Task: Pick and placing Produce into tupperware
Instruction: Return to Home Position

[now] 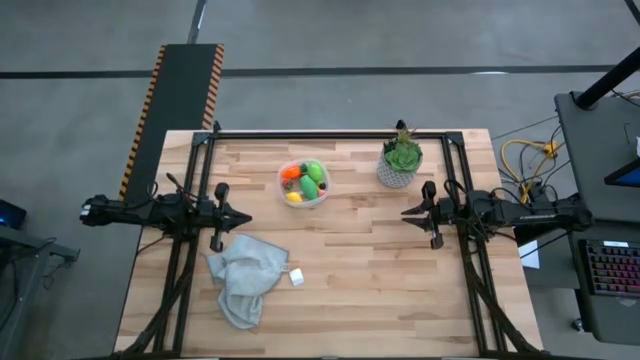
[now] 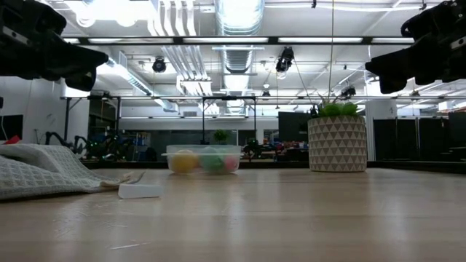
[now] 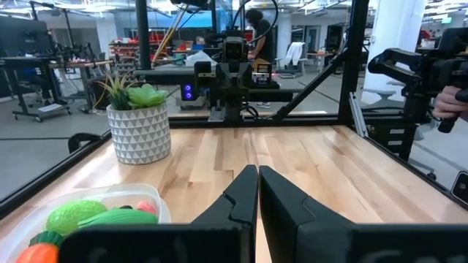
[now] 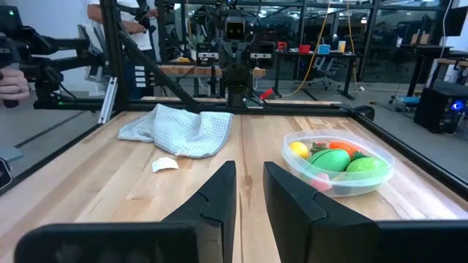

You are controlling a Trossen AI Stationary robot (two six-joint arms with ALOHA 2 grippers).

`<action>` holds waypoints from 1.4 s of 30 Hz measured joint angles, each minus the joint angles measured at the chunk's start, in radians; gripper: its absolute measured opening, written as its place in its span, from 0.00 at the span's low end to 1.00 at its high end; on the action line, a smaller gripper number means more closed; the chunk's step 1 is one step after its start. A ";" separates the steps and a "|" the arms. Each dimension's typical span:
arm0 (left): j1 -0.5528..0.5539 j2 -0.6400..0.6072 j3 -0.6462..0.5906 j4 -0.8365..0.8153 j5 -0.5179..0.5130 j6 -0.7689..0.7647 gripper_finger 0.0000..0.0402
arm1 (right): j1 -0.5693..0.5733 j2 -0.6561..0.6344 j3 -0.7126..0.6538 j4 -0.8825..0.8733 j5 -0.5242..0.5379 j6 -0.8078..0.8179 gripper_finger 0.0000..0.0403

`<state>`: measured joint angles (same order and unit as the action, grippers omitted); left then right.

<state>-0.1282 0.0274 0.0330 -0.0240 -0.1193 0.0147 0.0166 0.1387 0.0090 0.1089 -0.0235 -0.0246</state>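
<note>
The clear round tupperware (image 1: 304, 184) stands on its base on the far middle of the table. Inside it lies the produce (image 1: 312, 178): a yellow lemon, green pieces, an orange carrot and a small red piece. The right wrist view shows the tupperware (image 4: 338, 162) and the left wrist view shows it too (image 3: 88, 215). My left gripper (image 1: 243, 217) hovers above the table's left side, shut and empty (image 3: 258, 172). My right gripper (image 1: 408, 212) hovers over the right side, open by a narrow gap and empty (image 4: 249, 166). Both point toward the table's middle.
A green plant in a white patterned pot (image 1: 400, 160) stands right of the tupperware, near the far edge. A crumpled grey cloth (image 1: 245, 278) lies near the left front, with a small white cube (image 1: 296, 278) beside it. A black frame (image 1: 330, 133) borders the table.
</note>
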 joint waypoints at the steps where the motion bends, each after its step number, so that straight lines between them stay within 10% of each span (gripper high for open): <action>1: 0.000 0.002 0.000 -0.002 0.001 0.000 0.00 | 0.000 0.000 0.000 0.000 0.000 0.000 0.16; 42: 0.000 0.030 0.000 -0.001 0.000 -0.008 0.00 | 0.000 0.000 0.001 -0.001 -0.001 0.050 0.16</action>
<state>-0.1284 0.0578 0.0334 -0.0246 -0.1192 0.0071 0.0170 0.1390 0.0097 0.1081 -0.0246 0.0257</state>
